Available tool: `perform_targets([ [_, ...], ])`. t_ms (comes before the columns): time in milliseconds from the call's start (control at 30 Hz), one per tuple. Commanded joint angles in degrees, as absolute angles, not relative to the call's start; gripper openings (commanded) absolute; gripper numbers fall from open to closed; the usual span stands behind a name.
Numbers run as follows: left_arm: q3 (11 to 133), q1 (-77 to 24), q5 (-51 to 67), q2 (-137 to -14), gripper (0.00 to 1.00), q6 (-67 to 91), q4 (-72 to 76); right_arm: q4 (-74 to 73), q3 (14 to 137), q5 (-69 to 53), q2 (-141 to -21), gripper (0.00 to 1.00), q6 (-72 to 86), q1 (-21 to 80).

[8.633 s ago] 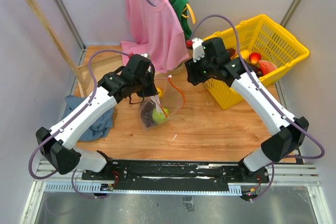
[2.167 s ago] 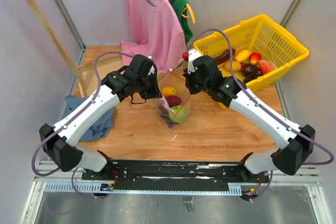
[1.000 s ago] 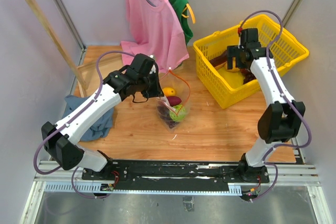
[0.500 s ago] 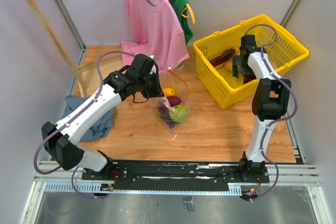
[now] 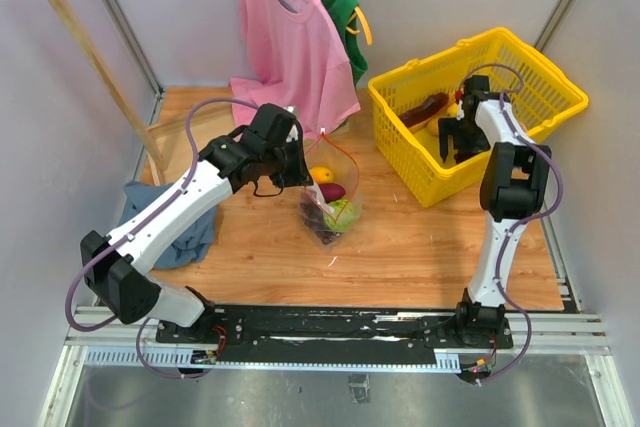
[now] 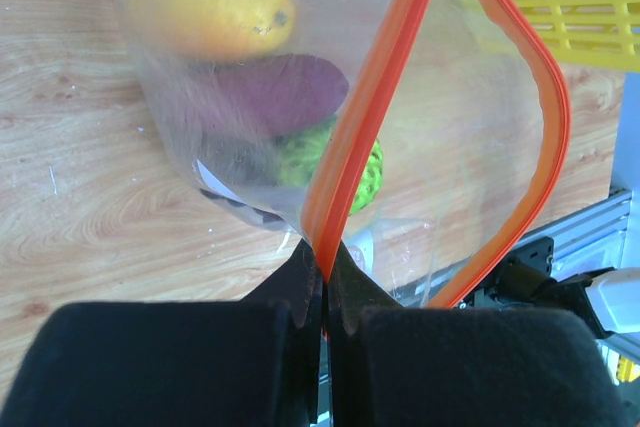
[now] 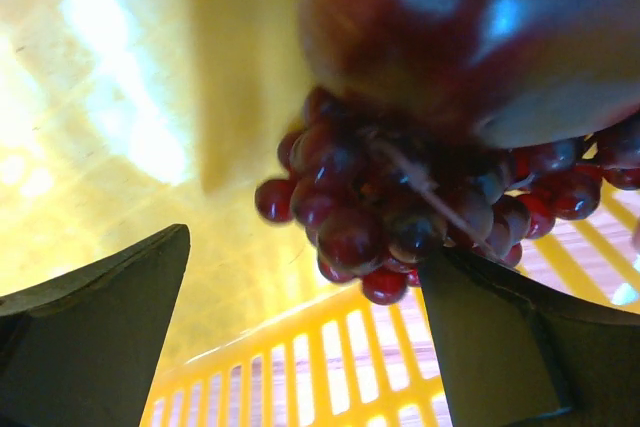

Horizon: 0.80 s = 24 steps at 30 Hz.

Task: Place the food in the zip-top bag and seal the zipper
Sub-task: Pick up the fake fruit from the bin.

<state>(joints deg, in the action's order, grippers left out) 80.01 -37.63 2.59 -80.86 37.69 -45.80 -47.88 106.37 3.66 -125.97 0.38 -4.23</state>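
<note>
My left gripper point(image 5: 296, 169) is shut on the red-orange zipper point(image 6: 372, 97) of the clear zip-top bag point(image 5: 328, 197) and holds its mouth open above the table. Inside the bag lie an orange-yellow fruit point(image 6: 207, 5), a dark purple piece point(image 6: 280, 94) and a green piece point(image 6: 325, 162). My right gripper point(image 5: 455, 143) is down inside the yellow basket point(image 5: 520, 67). It is open, its fingers point(image 7: 95, 322) on either side of a bunch of dark red grapes point(image 7: 400, 212) under a dark red fruit point(image 7: 470, 32). The watermelon slice is hidden.
A pink shirt point(image 5: 290, 42) and a green garment hang on a wooden rack point(image 5: 70, 7) at the back. A blue cloth point(image 5: 190, 227) lies at the table's left. A dark elongated piece point(image 5: 420, 107) lies in the basket.
My right arm left the bag, swung back to the basket and dropped into it over the grapes. The left gripper kept holding the bag's zipper; more food lies in the bag than at first.
</note>
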Motion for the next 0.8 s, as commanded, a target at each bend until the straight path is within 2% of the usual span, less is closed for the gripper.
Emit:
perform_targets([
  [0,79.8,-37.6,3.1,-81.0,0.00,37.2,-44.5,-48.2,104.0,-7.1,-121.4,0.92,-0.7,-4.2],
  [200,79.6,-37.6,3.3,-80.6,0.00,37.2,-44.4,-49.9,105.1,-15.1,-118.7,0.77,-1.8,-4.2],
  [300,79.5,-37.6,3.1,-80.5,0.00,37.2,-44.3,-48.9,104.2,-14.6,-116.6,0.76,-1.5,-4.2],
  [500,79.4,-37.6,3.2,-80.5,0.00,37.2,-44.1,-46.7,103.7,-1.1,-114.8,0.78,-1.4,-4.0],
  [633,79.3,-37.6,3.3,-80.7,0.00,37.1,-44.1,-44.8,103.9,1.0,-117.4,0.79,-0.9,-4.4],
  [767,79.4,-37.6,3.2,-80.6,0.00,36.9,-44.5,-44.5,105.2,1.7,-122.2,0.75,-1.2,-4.5],
])
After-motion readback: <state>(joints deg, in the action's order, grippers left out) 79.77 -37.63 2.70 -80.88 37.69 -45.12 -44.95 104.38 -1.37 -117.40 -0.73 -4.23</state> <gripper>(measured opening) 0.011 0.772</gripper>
